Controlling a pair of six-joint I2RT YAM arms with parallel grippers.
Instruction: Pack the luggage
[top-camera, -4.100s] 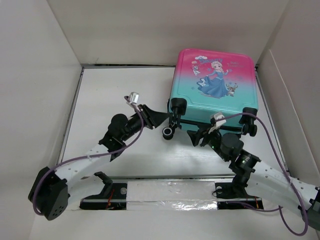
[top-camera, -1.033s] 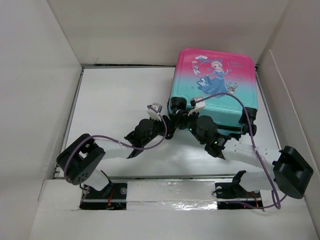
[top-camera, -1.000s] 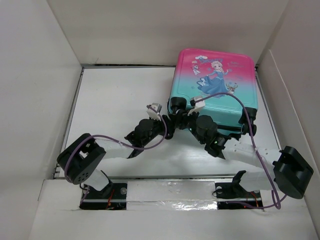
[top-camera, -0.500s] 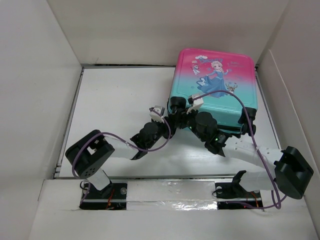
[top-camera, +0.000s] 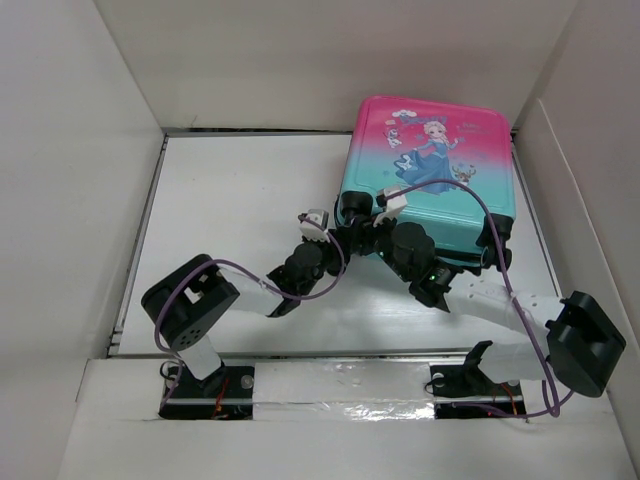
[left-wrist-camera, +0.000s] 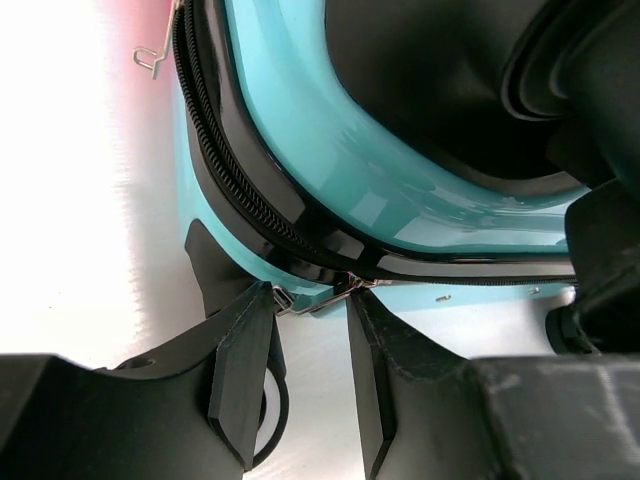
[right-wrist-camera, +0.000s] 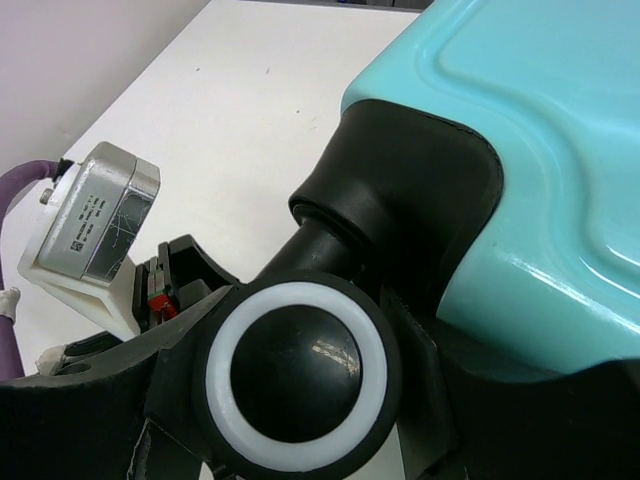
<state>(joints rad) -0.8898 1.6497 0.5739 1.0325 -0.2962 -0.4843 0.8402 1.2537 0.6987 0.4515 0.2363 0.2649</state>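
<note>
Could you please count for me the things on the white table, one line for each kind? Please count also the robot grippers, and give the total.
luggage: 1
grippers: 2 (left gripper, right gripper)
Total: 3

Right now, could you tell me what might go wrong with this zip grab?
The left gripper straddles a small metal zipper pull, jaws not yet closed on it; the thin pull could slip out. The right gripper holds only a wheel of the luggage; it may roll, letting the case shift when the zip is tugged.
</note>
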